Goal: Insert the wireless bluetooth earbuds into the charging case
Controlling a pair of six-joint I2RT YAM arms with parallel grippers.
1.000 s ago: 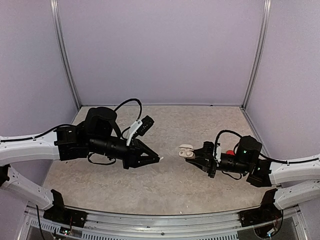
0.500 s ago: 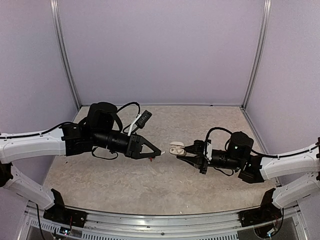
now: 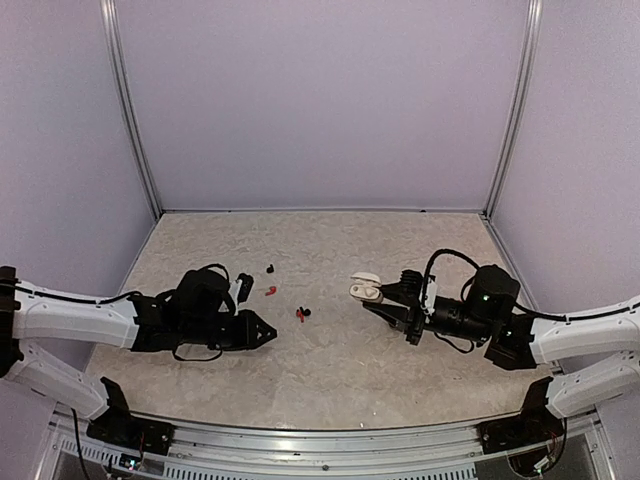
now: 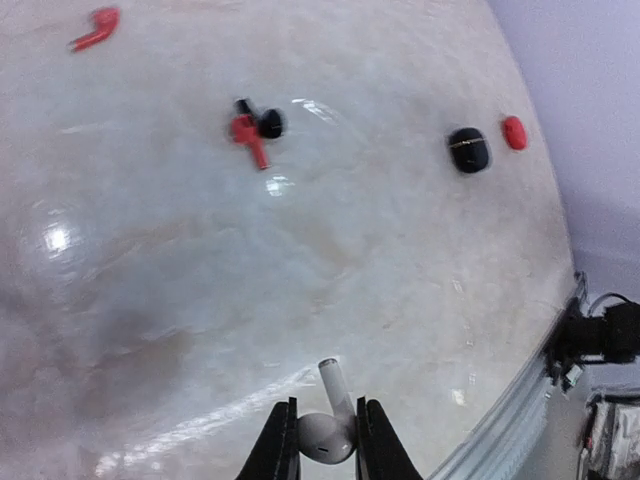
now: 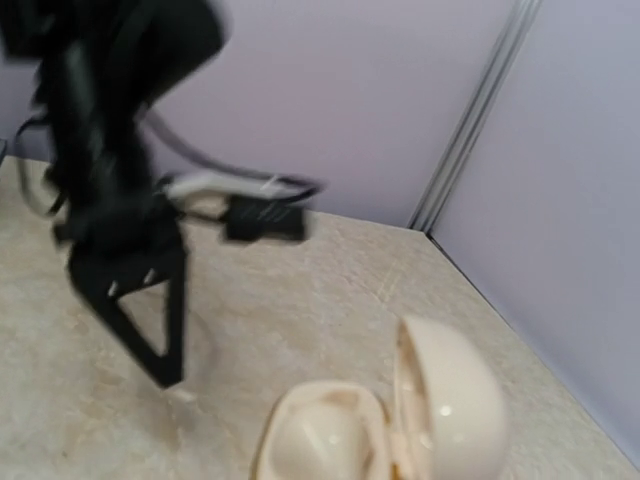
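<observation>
Lower left of the overhead view, the left gripper (image 3: pixel 268 331) is pinched tight on a white earbud (image 4: pixel 325 436). At centre, a red earbud (image 3: pixel 270 291) and a black earbud (image 3: pixel 269 268) lie loose. At right, the right gripper (image 3: pixel 385 298) clamps the open charging case (image 3: pixel 366 289), seemingly by its base.

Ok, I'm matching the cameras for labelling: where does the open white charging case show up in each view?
Top external: the white charging case sits right of centre, held at the tips of the right pincer.
Left wrist: not in it.
Right wrist: the case is at the bottom edge, right of centre, lid open.
Shared landmark: the marbled table, in all three.
</observation>
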